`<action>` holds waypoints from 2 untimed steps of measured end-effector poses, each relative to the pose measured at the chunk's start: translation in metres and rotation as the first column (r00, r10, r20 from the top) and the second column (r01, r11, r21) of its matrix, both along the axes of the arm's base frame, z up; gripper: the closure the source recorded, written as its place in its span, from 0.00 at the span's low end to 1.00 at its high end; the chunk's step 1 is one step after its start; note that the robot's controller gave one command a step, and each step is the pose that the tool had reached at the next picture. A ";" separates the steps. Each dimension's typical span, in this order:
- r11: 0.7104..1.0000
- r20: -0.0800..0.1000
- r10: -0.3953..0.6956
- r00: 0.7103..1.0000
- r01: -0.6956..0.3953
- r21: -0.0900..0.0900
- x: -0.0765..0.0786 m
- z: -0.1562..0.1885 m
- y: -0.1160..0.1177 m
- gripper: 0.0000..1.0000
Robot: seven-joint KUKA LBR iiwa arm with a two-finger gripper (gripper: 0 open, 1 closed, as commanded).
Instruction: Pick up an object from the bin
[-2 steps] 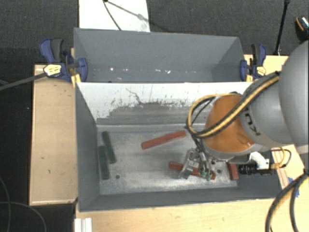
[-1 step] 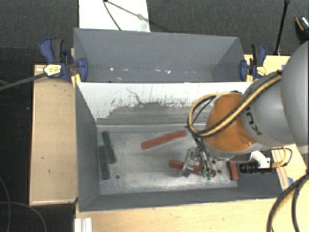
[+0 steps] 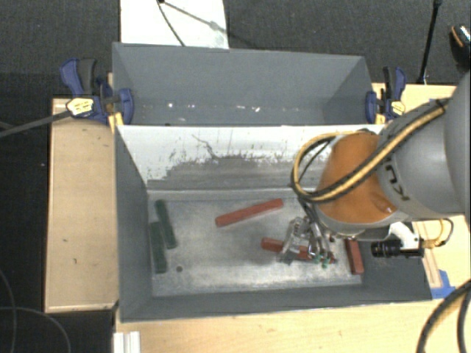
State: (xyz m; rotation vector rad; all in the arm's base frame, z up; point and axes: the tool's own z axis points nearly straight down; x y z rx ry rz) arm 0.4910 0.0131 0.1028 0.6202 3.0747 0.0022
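We see the gripper point(image 3: 309, 247) low over the floor of the grey bin point(image 3: 213, 267), near the front wall and right of centre, at the end of a short red-brown block point(image 3: 273, 245). We cannot tell how far it is open, nor whether it grips the block. A long red bar point(image 3: 249, 213) lies toward the middle, another red piece point(image 3: 355, 257) by the right wall, and two dark green bars point(image 3: 160, 235) by the left wall.

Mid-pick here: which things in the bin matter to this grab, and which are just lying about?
In play: gripper, low at the right of the bin; short red block right beside it.
Lying about: long red bar mid-bin; dark green sticks at left; red piece by the right wall.
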 end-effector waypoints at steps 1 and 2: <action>1.000 0.000 0.009 1.000 -0.009 0.000 0.001 0.029 0.000 1.00; 1.000 0.000 0.018 1.000 -0.018 0.000 0.002 0.078 0.000 1.00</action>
